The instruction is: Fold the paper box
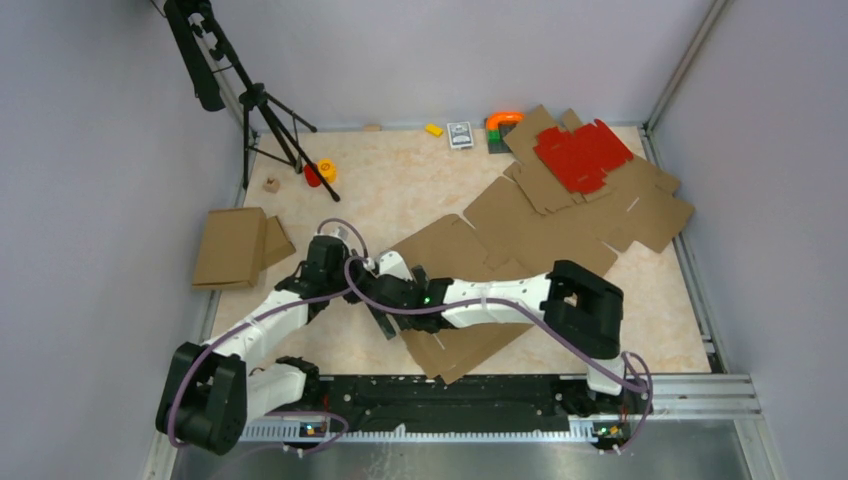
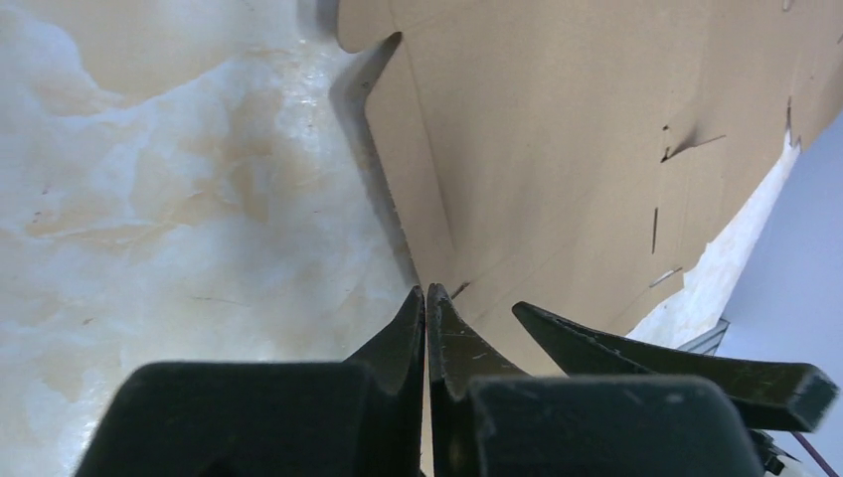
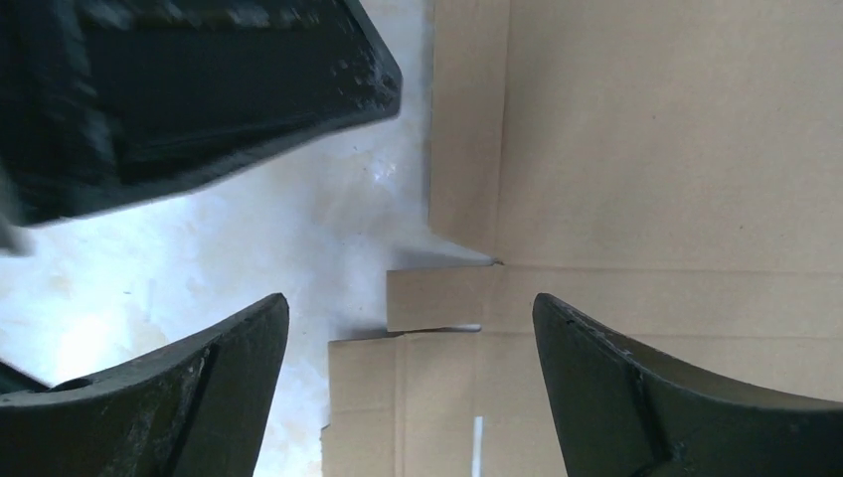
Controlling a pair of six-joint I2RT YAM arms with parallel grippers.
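The paper box (image 1: 470, 345) lies flat and brown near the front middle of the table, and its creased panels fill the left wrist view (image 2: 557, 149) and the right wrist view (image 3: 646, 149). My left gripper (image 1: 388, 283) is shut, and its tips (image 2: 425, 293) meet right at the box's left edge, which casts a shadow on the table. I cannot tell whether any card is pinched between them. My right gripper (image 1: 395, 310) is open and hovers over the box's side flaps (image 3: 410, 298) with nothing between its fingers. One right finger (image 2: 636, 353) shows beside the left jaws.
More brown sheets and a red die-cut sheet (image 1: 580, 155) are piled at the back right. A folded cardboard box (image 1: 230, 245) sits at the left. A tripod (image 1: 270, 120) stands at the back left, and small toys (image 1: 503, 125) line the back wall.
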